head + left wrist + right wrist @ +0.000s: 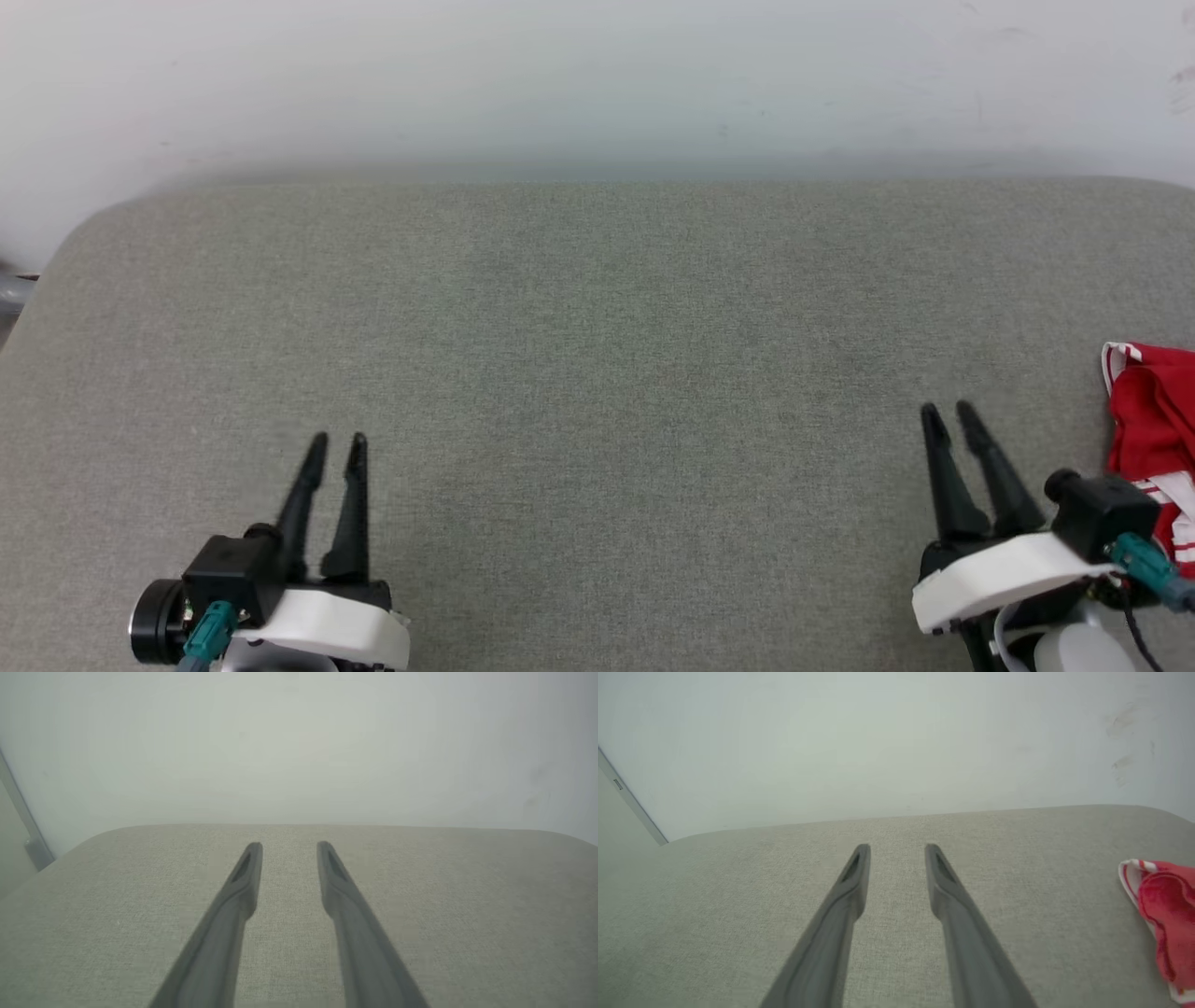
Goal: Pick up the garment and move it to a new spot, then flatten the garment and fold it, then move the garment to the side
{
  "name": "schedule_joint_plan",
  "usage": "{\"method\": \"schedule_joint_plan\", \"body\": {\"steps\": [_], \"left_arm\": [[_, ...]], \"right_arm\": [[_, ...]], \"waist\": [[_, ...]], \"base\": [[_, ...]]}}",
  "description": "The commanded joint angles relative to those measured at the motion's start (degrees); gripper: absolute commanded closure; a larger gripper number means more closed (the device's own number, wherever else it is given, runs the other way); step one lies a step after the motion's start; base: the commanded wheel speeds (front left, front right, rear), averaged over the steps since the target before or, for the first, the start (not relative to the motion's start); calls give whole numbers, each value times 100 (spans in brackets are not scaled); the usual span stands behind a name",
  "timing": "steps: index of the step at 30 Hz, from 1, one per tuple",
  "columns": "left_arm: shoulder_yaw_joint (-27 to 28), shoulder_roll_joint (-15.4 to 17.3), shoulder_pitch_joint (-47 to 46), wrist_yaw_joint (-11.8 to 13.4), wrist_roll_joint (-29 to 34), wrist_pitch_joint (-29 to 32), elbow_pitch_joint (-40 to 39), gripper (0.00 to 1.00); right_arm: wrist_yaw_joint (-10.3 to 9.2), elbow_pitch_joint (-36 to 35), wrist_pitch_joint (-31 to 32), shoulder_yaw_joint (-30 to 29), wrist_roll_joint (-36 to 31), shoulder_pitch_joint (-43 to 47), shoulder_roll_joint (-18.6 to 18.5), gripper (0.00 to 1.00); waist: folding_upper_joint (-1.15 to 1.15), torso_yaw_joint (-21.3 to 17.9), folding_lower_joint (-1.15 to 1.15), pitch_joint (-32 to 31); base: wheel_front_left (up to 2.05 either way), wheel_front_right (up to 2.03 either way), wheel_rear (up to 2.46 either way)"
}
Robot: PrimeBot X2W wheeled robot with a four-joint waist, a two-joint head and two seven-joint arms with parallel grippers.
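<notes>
left gripper (336,439): fingers parted by a narrow gap, nothing between them. It sits low at near left and points away toward the wall (597,84). right gripper (947,408): also parted and empty, at near right, leaning slightly left. Both are over the grey fabric table (597,355). shirt (1153,420): red, folded, at the table's right edge, just right of the right gripper, clear of its fingers.

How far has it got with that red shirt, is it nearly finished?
Finished, it seems. Done: the shirt lies folded at the far right of the grey surface, set aside. In hand: nothing; the left gripper and right gripper are open and empty, apart from it. Left: nothing more with the shirt.
</notes>
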Motion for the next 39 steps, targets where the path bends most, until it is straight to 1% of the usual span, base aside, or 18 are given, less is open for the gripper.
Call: {"method": "schedule_joint_plan", "body": {"steps": [1,2,14,15,26,39], "left_arm": [[-1,-7,8,0,-16,15,44,100],[-1,-11,15,-1,-50,30,98,100],[81,-15,-101,-17,-1432,381,265,100],[96,-16,-124,-21,-1748,457,299,100],[147,-19,-209,-34,-2820,720,421,100],[204,-22,-298,-51,-3921,990,549,100]], "right_arm": [[0,38,6,-2,16,32,0,100],[0,78,16,-7,50,65,0,100],[-1,109,314,-110,1346,47,5,100],[-1,116,380,-132,1642,44,7,100],[-1,139,606,-205,2645,30,11,100],[-2,167,840,-283,3678,13,16,100]], "waist": [[0,0,0,-1],[0,-1,0,-2],[0,-4,0,-45],[0,-5,0,-56],[0,-9,0,-95],[0,-13,0,-141]], "base": [[0,0,0],[0,0,0],[0,0,0],[0,0,0],[0,0,0],[0,0,0]]}}
